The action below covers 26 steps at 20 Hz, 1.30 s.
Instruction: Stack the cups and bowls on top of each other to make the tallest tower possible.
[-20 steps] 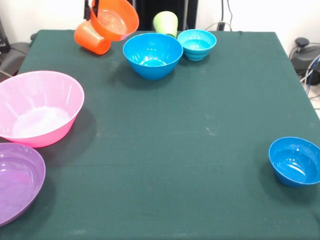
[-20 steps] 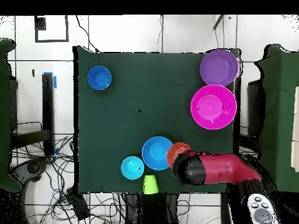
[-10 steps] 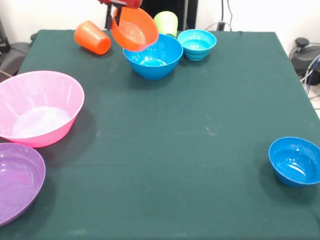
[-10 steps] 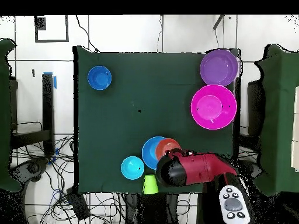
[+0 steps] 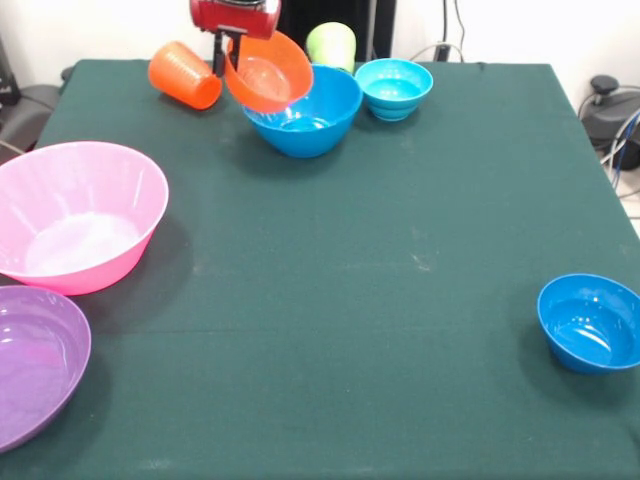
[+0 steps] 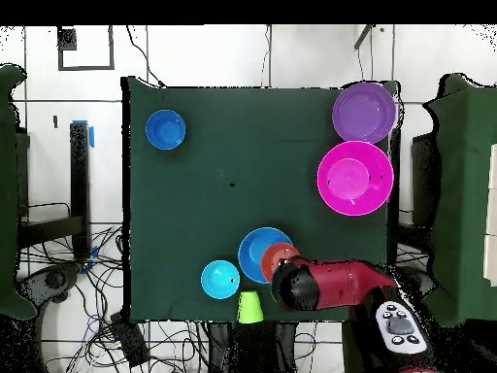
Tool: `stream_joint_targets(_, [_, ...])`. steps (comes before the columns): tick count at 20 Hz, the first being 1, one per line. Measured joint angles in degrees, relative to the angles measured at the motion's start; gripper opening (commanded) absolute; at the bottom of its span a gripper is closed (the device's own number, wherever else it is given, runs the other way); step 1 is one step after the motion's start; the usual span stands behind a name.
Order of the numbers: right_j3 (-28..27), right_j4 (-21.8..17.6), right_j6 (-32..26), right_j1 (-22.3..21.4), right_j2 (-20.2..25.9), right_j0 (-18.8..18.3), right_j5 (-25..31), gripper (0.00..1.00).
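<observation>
My gripper is shut on the rim of the small orange bowl, which hangs tilted over the left edge of the medium blue bowl. The orange ribbed cup lies on its side just left of them. A lime green cup lies on its side behind the blue bowl, and the small cyan bowl sits to its right. In the overhead view the orange bowl overlaps the blue bowl, and the arm hides the orange cup.
The huge pink bowl and the purple bowl sit at the table's left edge. The small dark blue bowl is alone at the near right. Dark green cloth lies between them.
The gripper carried the orange bowl from above the orange cup rightward in the front view, to the blue bowl's rim, and came a little lower.
</observation>
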Motion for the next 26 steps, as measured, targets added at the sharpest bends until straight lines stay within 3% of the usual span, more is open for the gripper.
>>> stream_joint_targets(11, [-0.6, -0.8, 0.0, 1.5, -0.7, 2.1, 0.0, 0.00])
stream_joint_targets(26, [-1.0, -0.8, 0.0, 1.5, -0.9, 2.2, 0.0, 0.00])
